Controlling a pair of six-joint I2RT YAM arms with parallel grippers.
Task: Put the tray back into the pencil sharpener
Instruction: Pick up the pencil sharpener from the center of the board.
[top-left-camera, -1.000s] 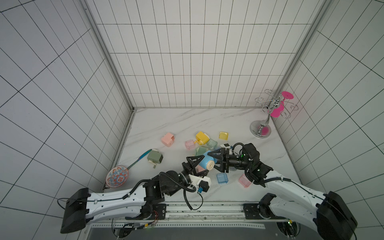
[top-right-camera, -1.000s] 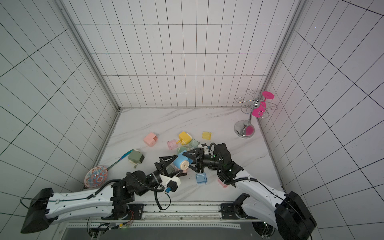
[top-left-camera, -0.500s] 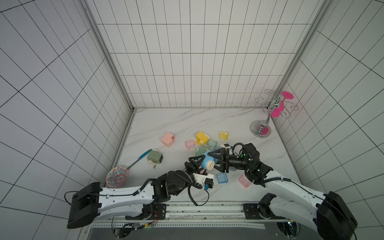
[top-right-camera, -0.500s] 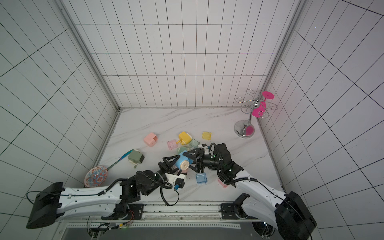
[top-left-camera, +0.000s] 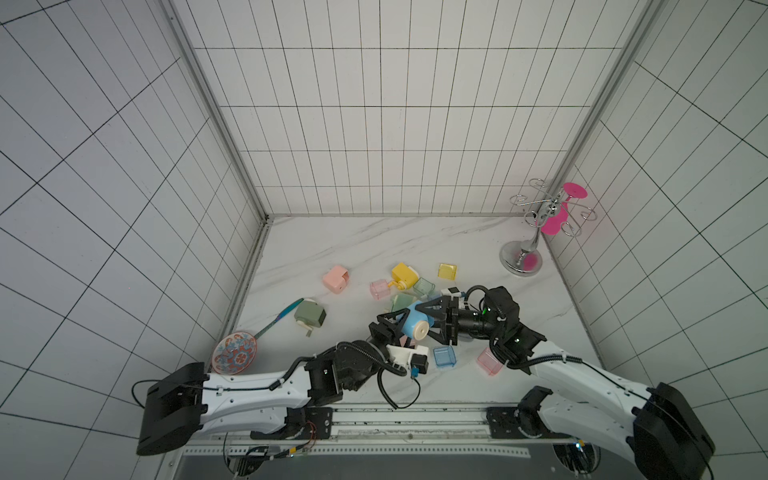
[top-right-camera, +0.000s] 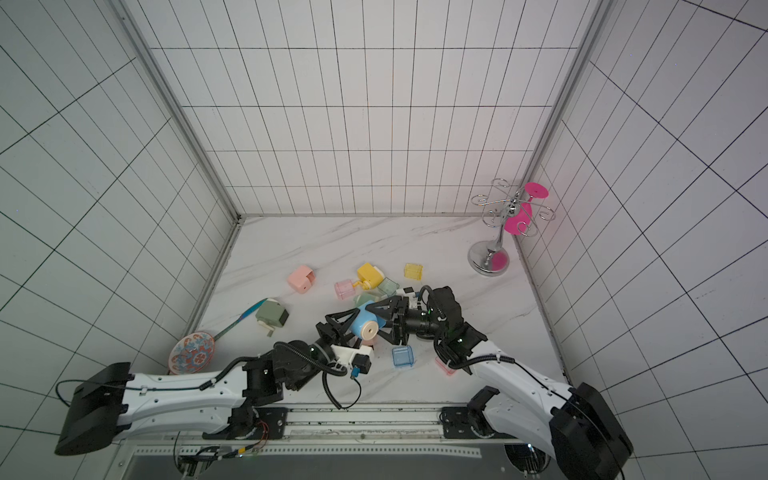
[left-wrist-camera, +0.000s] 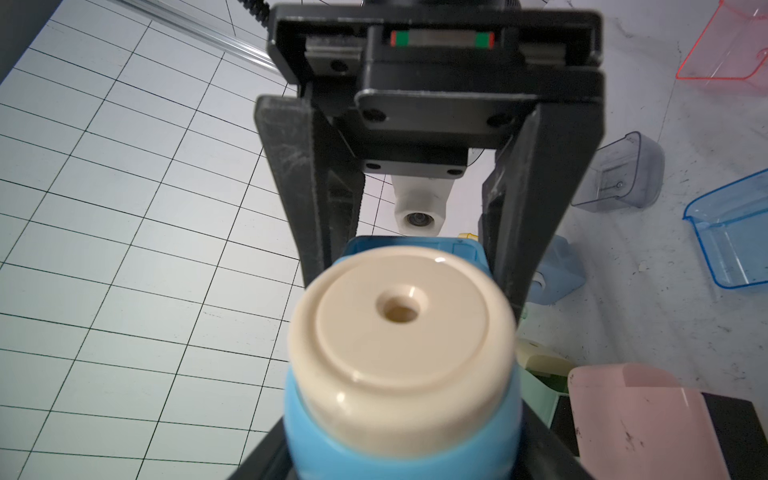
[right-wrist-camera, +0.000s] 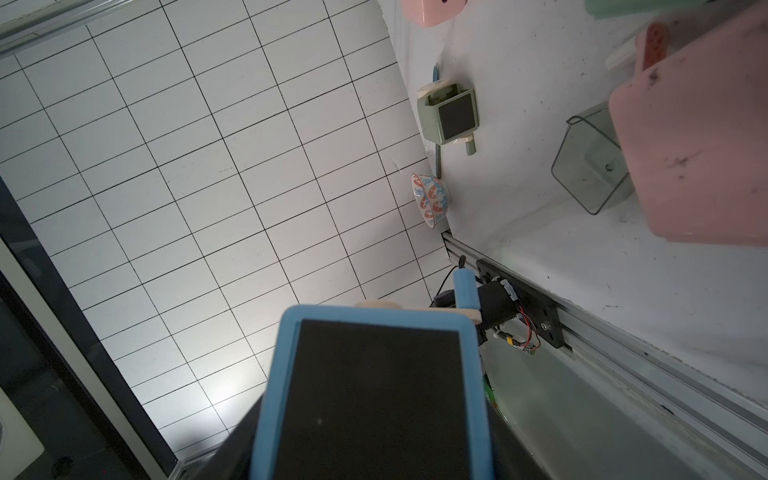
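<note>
Our right gripper is clamped on the blue, cream-capped plastic pencil sharpener, its length running arm to arm. Whether the left gripper grips its cap, we cannot tell. The clear blue tray lies on the marble table, just beside both.

No legible writing in any view.

The blue pencil sharpener shows only plain blue plastic, a plain cream cap and a plain black pad on its base. The patterned bowl carries red and blue ornament, not letters. The other small sharpeners and clear trays in both top views are too small to show any print.
</note>
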